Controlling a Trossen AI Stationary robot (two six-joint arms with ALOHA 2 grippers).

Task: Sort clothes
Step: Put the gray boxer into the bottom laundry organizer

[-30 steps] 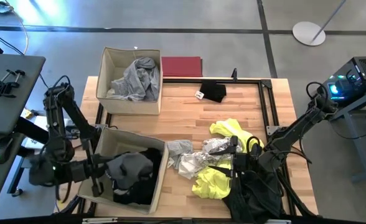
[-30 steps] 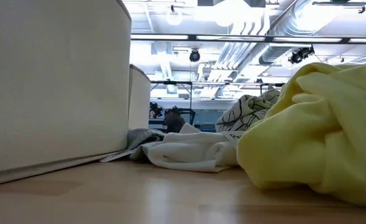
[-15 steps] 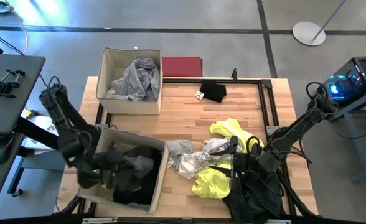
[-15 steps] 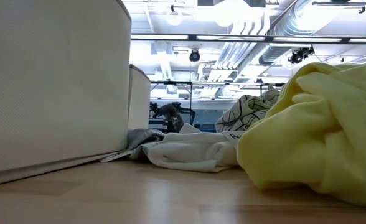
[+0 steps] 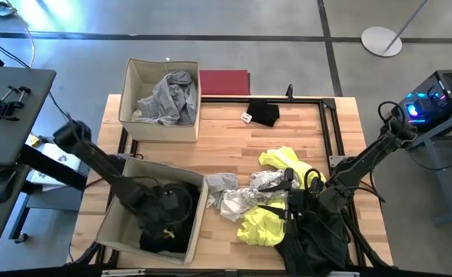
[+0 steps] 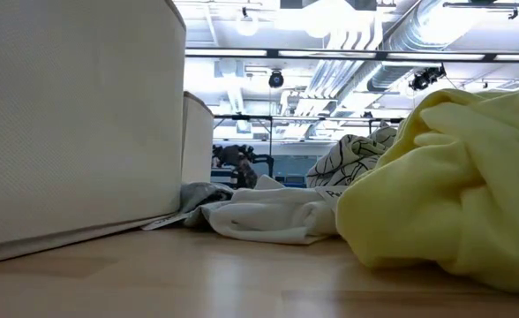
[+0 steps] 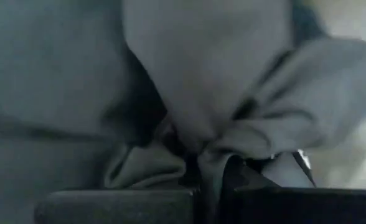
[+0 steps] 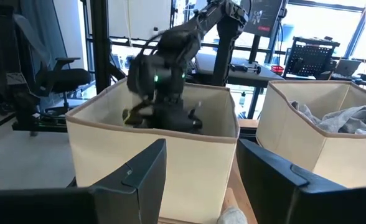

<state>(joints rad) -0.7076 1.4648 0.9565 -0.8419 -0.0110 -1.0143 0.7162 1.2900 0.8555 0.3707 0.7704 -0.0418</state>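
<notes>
Wooden table (image 5: 234, 150) (concrete floor (image 5: 249, 46) beyond)

1. The wooden bench (image 5: 226, 150) carries two beige boxes: one (image 5: 132, 96) at the far left corner, another (image 5: 118, 219) at the near left.
2. A black garment (image 5: 263, 114) lies alone near the far edge.
3. Yellow (image 5: 260, 225), white (image 5: 237, 201) and dark clothes (image 5: 310, 242) lie heaped near right.

Clothes: neon yellow (image 5: 266, 225), white (image 5: 237, 201) and black (image 5: 312, 242) heaped together (a folded black garment (image 5: 263, 113) apart).
</notes>
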